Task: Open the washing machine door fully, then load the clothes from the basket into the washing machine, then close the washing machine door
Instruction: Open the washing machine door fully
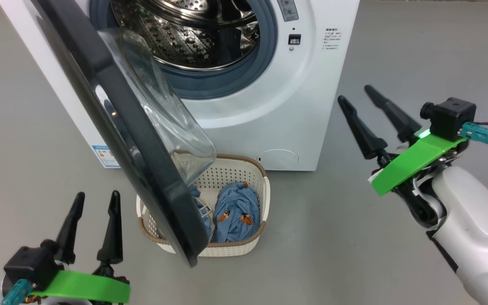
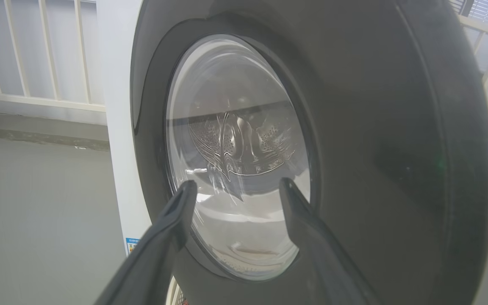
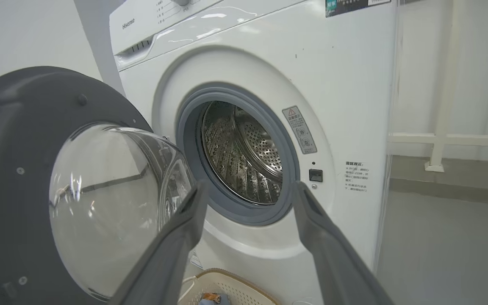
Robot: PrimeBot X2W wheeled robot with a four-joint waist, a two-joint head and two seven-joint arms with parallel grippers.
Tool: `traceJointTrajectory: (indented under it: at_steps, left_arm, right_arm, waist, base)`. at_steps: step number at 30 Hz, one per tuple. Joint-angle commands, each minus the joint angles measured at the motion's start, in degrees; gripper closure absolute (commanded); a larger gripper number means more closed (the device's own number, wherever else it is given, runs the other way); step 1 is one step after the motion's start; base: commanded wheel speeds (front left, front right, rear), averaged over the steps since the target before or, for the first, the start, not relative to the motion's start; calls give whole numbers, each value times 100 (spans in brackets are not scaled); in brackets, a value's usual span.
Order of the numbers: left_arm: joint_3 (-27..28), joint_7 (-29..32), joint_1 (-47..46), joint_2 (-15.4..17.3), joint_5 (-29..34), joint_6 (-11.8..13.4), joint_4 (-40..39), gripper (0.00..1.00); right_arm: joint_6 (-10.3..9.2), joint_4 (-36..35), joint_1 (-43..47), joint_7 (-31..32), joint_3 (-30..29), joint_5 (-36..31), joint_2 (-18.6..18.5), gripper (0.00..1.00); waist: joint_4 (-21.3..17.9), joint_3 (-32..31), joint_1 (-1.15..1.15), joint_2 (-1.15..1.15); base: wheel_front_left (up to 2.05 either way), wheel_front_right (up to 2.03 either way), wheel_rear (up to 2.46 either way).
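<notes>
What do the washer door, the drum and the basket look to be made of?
Washing machine door: glossy black rim, likely plastic, showing reflections; clear centre bowl, glass or plastic. Drum: shiny perforated metal, probably stainless steel. Basket: matte cream plastic, judging by moulded holes; brown woven-look rim.

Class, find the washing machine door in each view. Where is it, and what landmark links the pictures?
Head view: the washing machine door runs edge-on from top left to lower centre, over the basket.
Left wrist view: its outer face spans most of the picture.
Right wrist view: its inner side, glass bowl bulging, at left.
Shared landmark: the steel drum, seen through the door glass in the left wrist view.
</notes>
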Motion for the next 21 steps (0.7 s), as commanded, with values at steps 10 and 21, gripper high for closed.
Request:
traceJointTrajectory:
  at_steps: [10, 21]
  left_arm:
    - [334, -36, 8, 68, 136, -9, -152, 0]
    - [464, -36, 219, 37, 198, -9, -191, 0]
  right_arm:
    - [36, -1018, 1519, -76, -1685, -2144, 641, 0]
    - [36, -1653, 2819, -77, -2425, -2904, 885, 0]
  waist:
    - [-81, -79, 0, 0]
    - [-175, -155, 0, 0]
  base:
    - [0, 0, 0]
    - [0, 0, 0]
